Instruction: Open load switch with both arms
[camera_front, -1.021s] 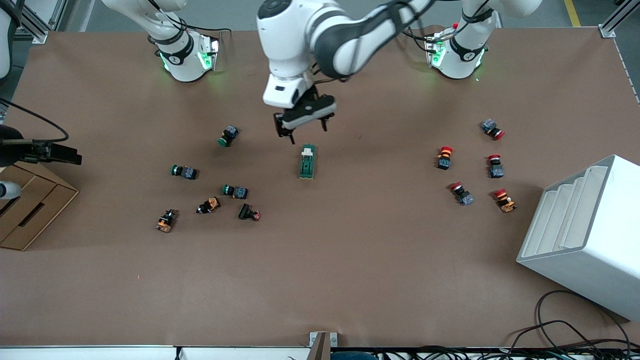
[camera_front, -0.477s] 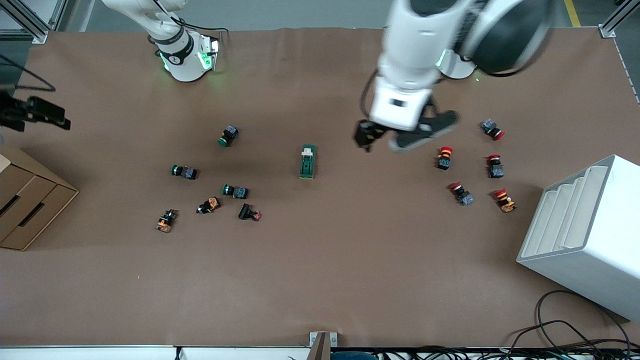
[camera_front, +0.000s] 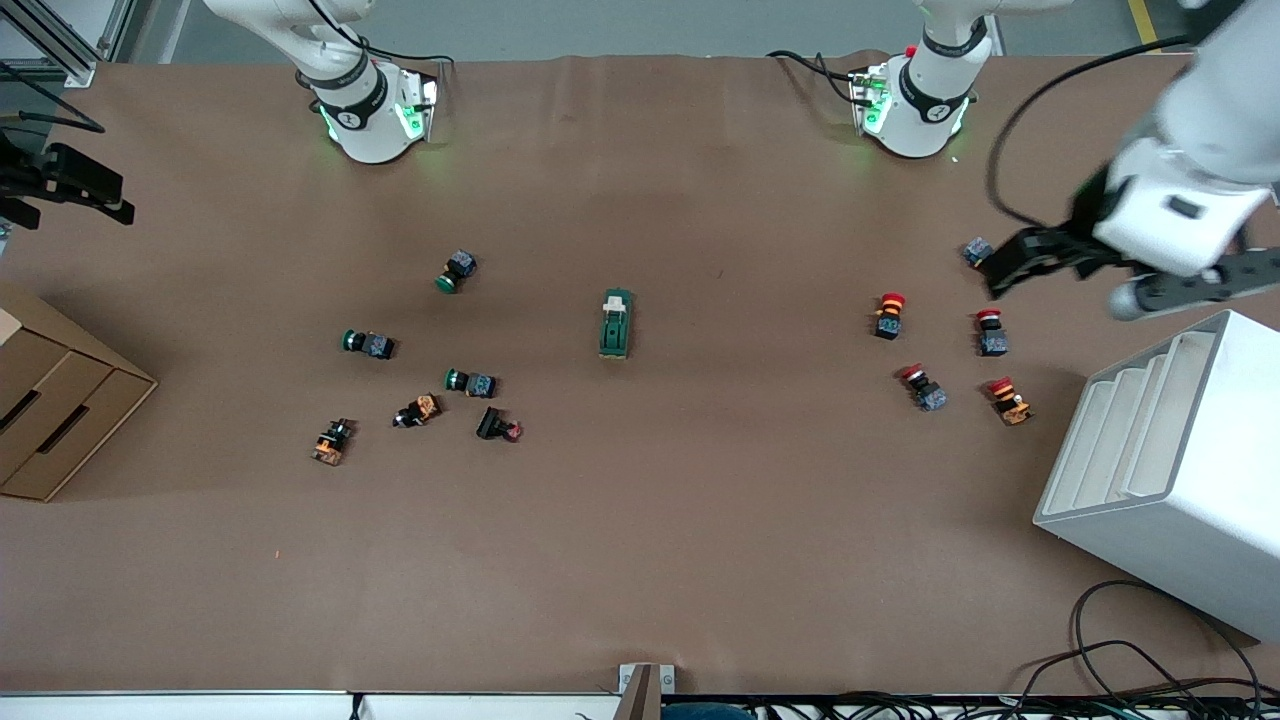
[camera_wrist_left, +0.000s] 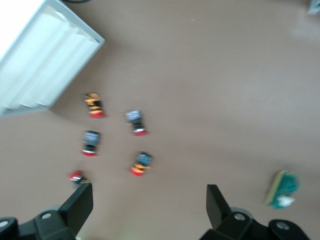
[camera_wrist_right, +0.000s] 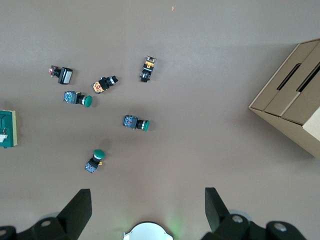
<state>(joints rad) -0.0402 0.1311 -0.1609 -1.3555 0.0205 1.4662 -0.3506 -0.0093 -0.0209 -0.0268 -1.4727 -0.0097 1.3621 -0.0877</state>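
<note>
The load switch (camera_front: 615, 323), a dark-green oblong block with a white lever piece at one end, lies alone at the table's middle. It also shows in the left wrist view as the load switch (camera_wrist_left: 284, 188) and at the edge of the right wrist view as the load switch (camera_wrist_right: 7, 129). My left gripper (camera_front: 1058, 294) hangs open and holds nothing, over the red-capped buttons at the left arm's end of the table; its own view shows the left gripper (camera_wrist_left: 150, 200) with jaws wide apart. My right gripper (camera_front: 68, 198) is open over the table's edge at the right arm's end, seen as the right gripper (camera_wrist_right: 148, 205).
Several red-capped push buttons (camera_front: 889, 315) lie near a white stepped rack (camera_front: 1170, 470). Green-capped and other small buttons (camera_front: 470, 381) are scattered toward the right arm's end, near a cardboard drawer box (camera_front: 50, 410). Cables (camera_front: 1130, 670) hang at the table's front edge.
The left arm swung away from above the load switch to the left arm's end of the table, gripper open throughout. The right gripper drifted toward its base. The load switch has not moved.
</note>
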